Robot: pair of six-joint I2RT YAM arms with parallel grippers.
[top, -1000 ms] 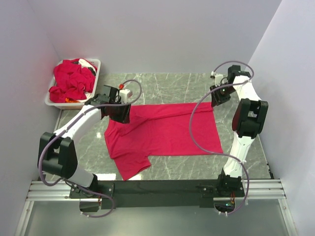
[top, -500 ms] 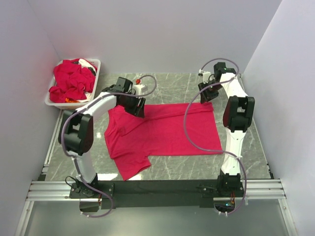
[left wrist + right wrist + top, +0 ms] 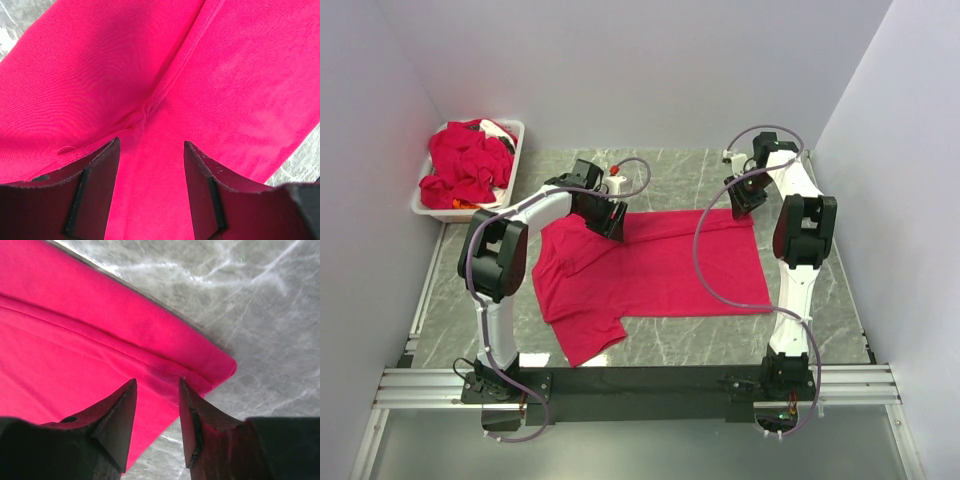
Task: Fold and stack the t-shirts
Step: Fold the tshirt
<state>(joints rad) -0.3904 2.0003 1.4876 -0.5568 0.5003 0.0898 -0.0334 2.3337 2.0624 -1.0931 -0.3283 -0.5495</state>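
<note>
Left gripper (image 3: 150, 145) hangs over the far left part of the shirt (image 3: 650, 270), right at the sleeve seam, and I see its jaws apart with nothing pinched. Right gripper (image 3: 157, 382) is spread too, above the shirt's far right corner. That shirt lies spread out mid-table (image 3: 700, 340); more red shirts (image 3: 465, 165) are heaped in the bin (image 3: 425, 203) at far left

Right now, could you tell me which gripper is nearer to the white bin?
Left. The left gripper hovers over the far edge of the spread t-shirt, a short way from the bin; the right gripper is over its far right corner.
</note>
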